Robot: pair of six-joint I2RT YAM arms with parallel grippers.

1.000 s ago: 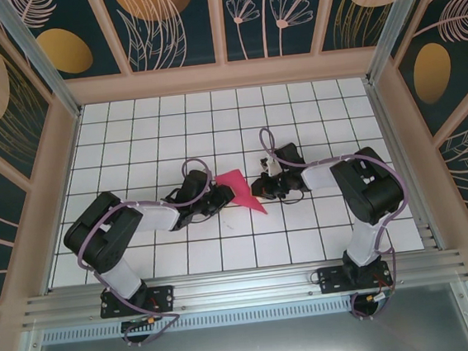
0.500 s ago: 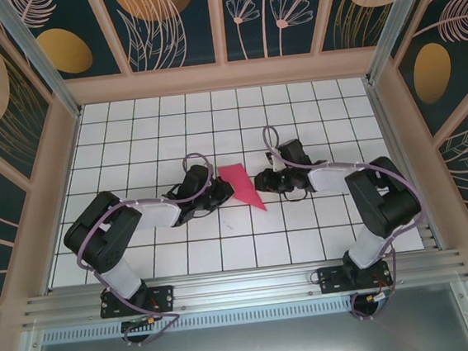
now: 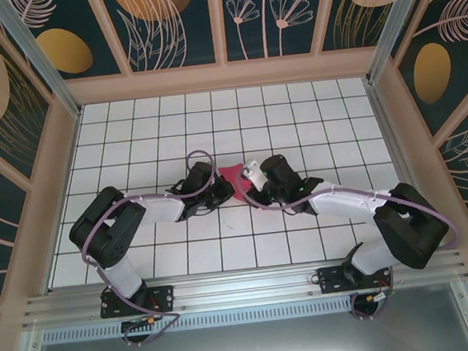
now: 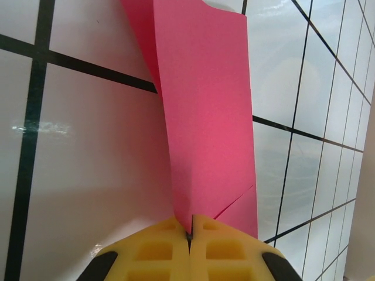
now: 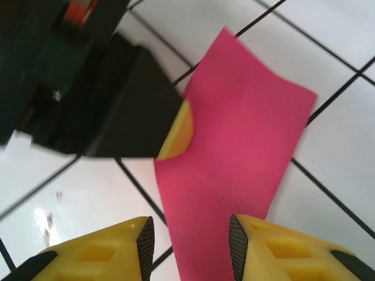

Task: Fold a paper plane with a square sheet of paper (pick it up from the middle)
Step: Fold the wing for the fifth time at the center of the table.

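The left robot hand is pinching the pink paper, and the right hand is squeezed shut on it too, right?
Not quite. The left gripper is pinching the pink paper, but the right gripper is open: the right wrist view shows its yellow fingers apart, the paper showing in the gap.

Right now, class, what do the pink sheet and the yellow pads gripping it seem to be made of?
The pink sheet looks like thin matte paper: it holds sharp creases. The yellow pads look like moulded rubber or plastic: matte, with waffle-like recesses.
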